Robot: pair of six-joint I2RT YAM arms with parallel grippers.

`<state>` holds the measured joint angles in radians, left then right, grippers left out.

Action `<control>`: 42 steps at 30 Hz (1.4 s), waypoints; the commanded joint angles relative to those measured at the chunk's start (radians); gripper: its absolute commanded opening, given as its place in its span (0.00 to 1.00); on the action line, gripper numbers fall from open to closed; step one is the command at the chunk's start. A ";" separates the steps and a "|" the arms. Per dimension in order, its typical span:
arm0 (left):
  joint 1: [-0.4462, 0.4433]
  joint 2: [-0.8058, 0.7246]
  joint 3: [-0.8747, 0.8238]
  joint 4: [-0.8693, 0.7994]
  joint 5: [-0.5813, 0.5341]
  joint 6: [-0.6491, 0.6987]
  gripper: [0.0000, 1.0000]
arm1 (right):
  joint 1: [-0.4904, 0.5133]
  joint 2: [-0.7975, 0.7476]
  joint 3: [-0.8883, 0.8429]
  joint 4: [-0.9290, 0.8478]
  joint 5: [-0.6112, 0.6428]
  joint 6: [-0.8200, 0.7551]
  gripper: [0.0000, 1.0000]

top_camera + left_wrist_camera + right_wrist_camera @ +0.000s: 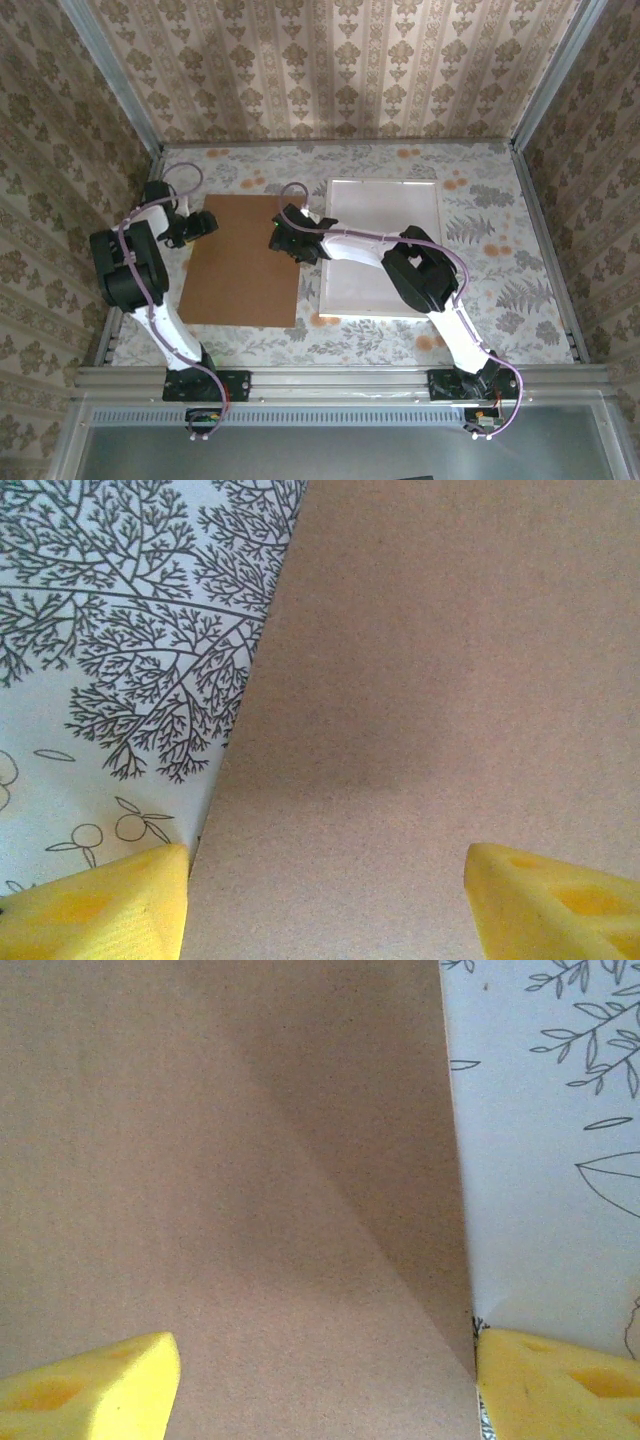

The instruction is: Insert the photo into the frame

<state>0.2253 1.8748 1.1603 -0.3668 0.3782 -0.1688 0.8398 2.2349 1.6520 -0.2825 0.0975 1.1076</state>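
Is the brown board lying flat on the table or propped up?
Flat, as far as shows. From above, the brown board lies on the patterned table, no corner visibly raised.

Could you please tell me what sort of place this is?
Likely a staged robot test cell: wallpapered wall panels in metal posts, a floral-printed table, and a metal mounting rail along its near edge.
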 commanded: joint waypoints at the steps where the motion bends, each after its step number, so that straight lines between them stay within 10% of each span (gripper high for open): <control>1: -0.017 -0.051 -0.053 0.021 0.248 -0.107 0.72 | -0.013 0.010 -0.067 0.189 -0.085 0.041 0.79; 18: 0.039 -0.350 -0.314 0.379 0.449 -0.543 0.70 | -0.105 -0.003 -0.175 0.364 -0.265 -0.112 0.91; 42: 0.045 -0.746 -0.362 -0.208 0.525 -0.493 0.72 | -0.181 0.072 -0.187 0.574 -0.469 -0.072 0.95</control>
<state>0.3027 1.1168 0.8692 -0.3412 0.6815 -0.6273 0.6647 2.1815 1.4685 0.0181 -0.4320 1.0855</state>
